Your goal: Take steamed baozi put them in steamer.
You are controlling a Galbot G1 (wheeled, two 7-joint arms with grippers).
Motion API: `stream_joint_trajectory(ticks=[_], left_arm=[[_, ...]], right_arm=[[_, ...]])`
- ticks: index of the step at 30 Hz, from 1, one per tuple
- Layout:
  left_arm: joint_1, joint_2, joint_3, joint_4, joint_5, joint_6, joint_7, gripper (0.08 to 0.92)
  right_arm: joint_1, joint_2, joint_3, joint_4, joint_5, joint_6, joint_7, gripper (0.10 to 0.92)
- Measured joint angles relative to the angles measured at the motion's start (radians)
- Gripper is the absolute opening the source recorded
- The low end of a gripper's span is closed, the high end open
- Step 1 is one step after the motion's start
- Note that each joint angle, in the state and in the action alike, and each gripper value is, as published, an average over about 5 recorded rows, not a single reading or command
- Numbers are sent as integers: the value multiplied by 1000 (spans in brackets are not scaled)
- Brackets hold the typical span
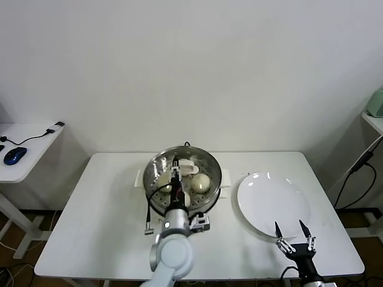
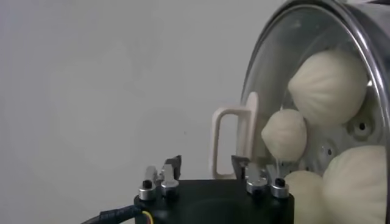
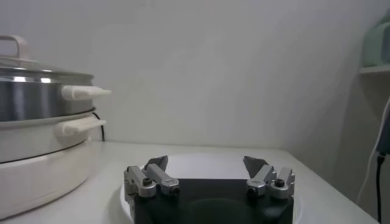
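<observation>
The steamer stands at the middle of the white table, its glass lid resting on top. Through the glass I see several steamed baozi on the perforated tray; two show in the head view, one baozi at the right and another at the left. My left gripper hovers over the lid, jaws open, with the lid's white handle just beyond the fingertips. My right gripper stands open and empty over the near edge of the plate.
A flat white plate lies to the right of the steamer, also under my right gripper. The steamer's side handles stick out towards it. A side table with a blue mouse is at far left, a shelf and cables at far right.
</observation>
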Motion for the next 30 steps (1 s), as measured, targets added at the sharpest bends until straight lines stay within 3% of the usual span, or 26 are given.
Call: stream_joint_trajectory(ticks=[5, 8, 17, 24, 30], left_arm=[[37, 37, -21, -73, -93, -41, -28, 768], [67, 56, -51, -111, -195, -83, -65, 813], [181, 87, -283, -187, -729, -273, -171, 823], [281, 142, -540, -182, -1195, -413, -188, 823], [354, 175, -656, -123, -1508, -523, -181, 823]], right_arm=[[2, -3, -7, 1, 6, -5, 12, 823], [4, -8, -11, 2, 7, -7, 20, 822], [5, -13, -14, 15, -3, -19, 44, 823], [11, -13, -16, 15, -5, -15, 54, 823], [24, -10, -20, 1, -2, -9, 61, 823]])
